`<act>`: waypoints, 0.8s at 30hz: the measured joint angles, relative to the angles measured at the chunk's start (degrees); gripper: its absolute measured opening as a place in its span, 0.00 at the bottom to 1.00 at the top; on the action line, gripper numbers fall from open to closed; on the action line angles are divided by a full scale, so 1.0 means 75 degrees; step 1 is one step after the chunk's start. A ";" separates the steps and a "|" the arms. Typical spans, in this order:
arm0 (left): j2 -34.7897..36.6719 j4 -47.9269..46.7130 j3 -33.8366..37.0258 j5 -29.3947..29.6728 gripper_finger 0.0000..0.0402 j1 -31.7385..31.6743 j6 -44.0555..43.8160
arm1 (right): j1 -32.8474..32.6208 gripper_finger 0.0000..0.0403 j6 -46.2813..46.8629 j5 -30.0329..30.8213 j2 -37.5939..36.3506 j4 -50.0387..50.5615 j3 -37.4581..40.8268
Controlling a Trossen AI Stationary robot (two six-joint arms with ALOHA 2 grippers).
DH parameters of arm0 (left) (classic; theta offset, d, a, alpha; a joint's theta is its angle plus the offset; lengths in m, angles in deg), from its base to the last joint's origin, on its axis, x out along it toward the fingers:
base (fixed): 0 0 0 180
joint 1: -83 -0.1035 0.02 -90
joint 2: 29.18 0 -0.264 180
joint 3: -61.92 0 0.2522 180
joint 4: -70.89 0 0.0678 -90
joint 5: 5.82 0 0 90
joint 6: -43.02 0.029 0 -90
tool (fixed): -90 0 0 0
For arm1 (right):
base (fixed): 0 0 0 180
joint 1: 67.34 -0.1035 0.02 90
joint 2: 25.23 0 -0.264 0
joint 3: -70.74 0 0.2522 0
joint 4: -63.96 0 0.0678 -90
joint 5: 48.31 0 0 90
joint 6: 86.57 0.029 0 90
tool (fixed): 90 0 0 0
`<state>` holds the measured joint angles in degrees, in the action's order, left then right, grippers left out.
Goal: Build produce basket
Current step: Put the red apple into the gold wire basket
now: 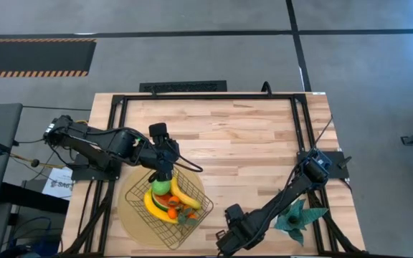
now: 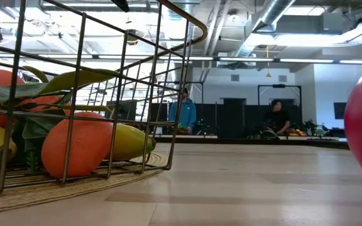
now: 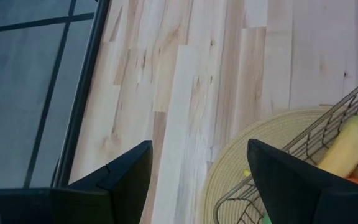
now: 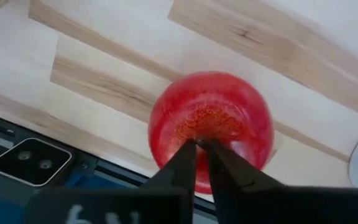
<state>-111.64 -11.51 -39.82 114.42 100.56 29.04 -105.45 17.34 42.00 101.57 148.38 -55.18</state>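
A: What could go wrong from here?

B: The right gripper (image 4: 201, 144) sits over the red fruit (image 4: 211, 121) with its fingers nearly together at the fruit's top middle, perhaps pinching a stem. It is not clear that it has real hold. The fruit is round and glossy, so a grip that small could let it slip or roll toward the table's (image 1: 249, 136) near edge, which lies just beside it.

A: And the basket?

B: The basket (image 1: 138, 204) stands on a tan mat (image 1: 124, 211) well apart from that fruit, already holding bananas (image 1: 181, 193), a green apple (image 1: 162, 186) and oranges (image 2: 74, 147). Carrying the fruit that far on a weak hold risks dropping it.

A: How are the arms posed?

B: The right arm stretches low toward the near edge, gripper pointing down. The left gripper (image 3: 197, 180) hovers above the basket's far rim, fingers wide apart and holding nothing; lowered carelessly, it could catch the wire.
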 joint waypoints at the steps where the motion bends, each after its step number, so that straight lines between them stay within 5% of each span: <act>1: 0.0000 0.0000 0.0000 0.0000 0.62 -0.0003 0.0002 | -0.0003 0.11 -0.0001 0.0001 0.0000 0.0004 0.0004; 6: 0.0000 0.0000 0.0000 0.0000 0.62 -0.0003 0.0044 | -0.0003 0.02 -0.0044 0.0010 0.0003 0.0038 0.0009; 18: 0.0000 0.0000 0.0000 -0.0001 0.62 -0.0006 0.0051 | 0.0052 0.00 -0.0119 0.0170 -0.0072 0.0088 0.0014; 24: 0.0000 0.0130 0.0000 0.0034 0.62 -0.0006 -0.0104 | 0.0154 0.00 -0.0451 0.0218 -0.0172 0.1144 -0.0747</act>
<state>-111.64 -10.54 -39.82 114.68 100.52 28.26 -104.29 13.96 43.63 100.28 156.96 -60.78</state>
